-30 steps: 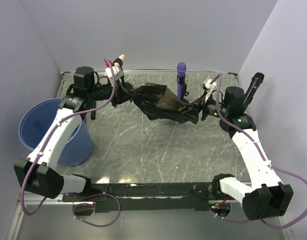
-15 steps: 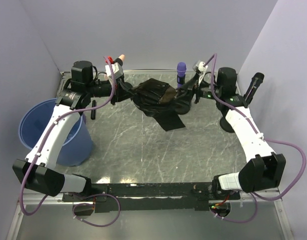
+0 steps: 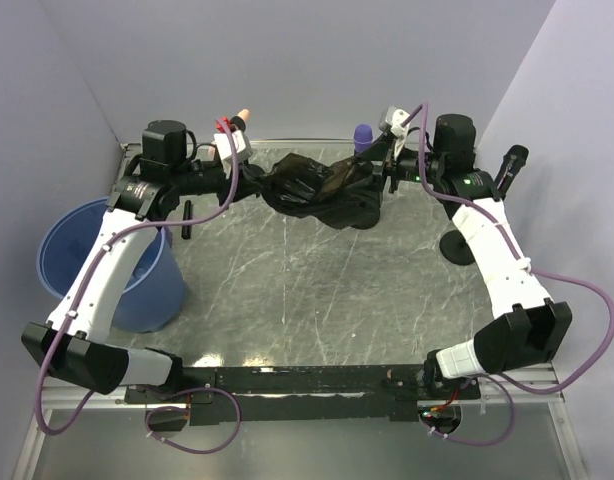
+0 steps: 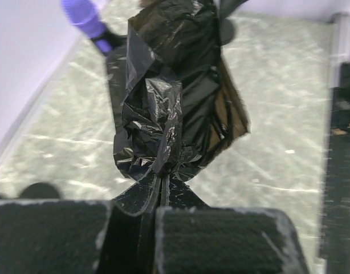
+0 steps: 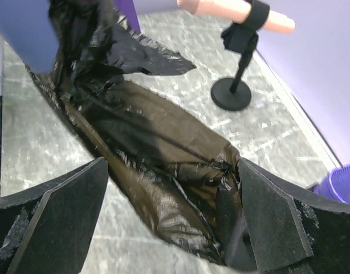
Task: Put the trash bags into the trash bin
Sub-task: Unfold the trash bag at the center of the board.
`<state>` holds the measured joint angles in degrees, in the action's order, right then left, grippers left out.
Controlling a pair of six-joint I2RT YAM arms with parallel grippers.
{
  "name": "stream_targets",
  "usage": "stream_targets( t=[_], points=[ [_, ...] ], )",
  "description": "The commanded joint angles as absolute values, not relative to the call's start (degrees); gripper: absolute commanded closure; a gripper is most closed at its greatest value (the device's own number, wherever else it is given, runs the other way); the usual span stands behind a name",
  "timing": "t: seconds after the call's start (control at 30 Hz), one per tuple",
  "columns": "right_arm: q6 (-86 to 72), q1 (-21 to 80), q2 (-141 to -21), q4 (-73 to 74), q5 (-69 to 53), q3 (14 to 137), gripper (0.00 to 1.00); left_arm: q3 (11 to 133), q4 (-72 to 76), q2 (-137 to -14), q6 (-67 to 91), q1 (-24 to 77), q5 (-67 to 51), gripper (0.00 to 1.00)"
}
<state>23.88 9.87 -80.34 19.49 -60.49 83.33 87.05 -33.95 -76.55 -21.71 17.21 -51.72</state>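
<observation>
Farther back than before, we note, right gripper (image 5: 169, 228) hangs released, fingers wide astride crinkled black plastic trash bag (image 4: 175, 103); outstretched left gripper (image 4: 162, 191) clamps its glossy bunched end.

Overhead view, two wrist close-ups sharing bag (image 3: 322, 190)

Nothing here can be read: I can make out no lettering, label or number on the trash bin (image 3: 147, 290) or the trash bag (image 3: 317, 190).
</observation>
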Motion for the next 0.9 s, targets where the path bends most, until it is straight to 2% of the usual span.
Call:
stream_targets(
  t=[0.0,0.1,0.23,0.53,0.67,0.77,0.87],
  points=[
    [28.74,9.93,-75.25,31.96,-56.79,86.67,0.01,91.14,-32.87,-73.74,-28.47,18.11,-43.16,0.99],
    [31.46,9.93,-68.23,35.78,-56.34,78.79,0.01,91.76,-32.00,-73.48,-29.97,18.46,-43.15,1.00],
    [26.90,9.76,-61.79,27.61,-53.08,71.11,0.01,91.41,-30.76,-73.74,-28.83,19.07,-44.91,0.99],
    [22.15,9.14,-67.68,23.82,-56.42,78.04,0.01,92.38,-31.73,-74.36,-29.09,20.04,-42.82,0.99],
    [21.18,6.60,-65.75,28.02,-61.69,82.87,0.01,89.48,-29.89,-73.74,-28.74,19.95,-36.39,0.99],
    [16.37,5.45,-62.59,27.26,-65.03,83.06,0.01,86.23,-26.73,-73.21,-27.52,19.95,-36.74,0.99],
    [11.87,5.10,-59.34,23.48,-62.51,80.52,0.01,84.91,-26.28,-73.83,-26.46,19.86,-38.05,0.99]
  ],
)
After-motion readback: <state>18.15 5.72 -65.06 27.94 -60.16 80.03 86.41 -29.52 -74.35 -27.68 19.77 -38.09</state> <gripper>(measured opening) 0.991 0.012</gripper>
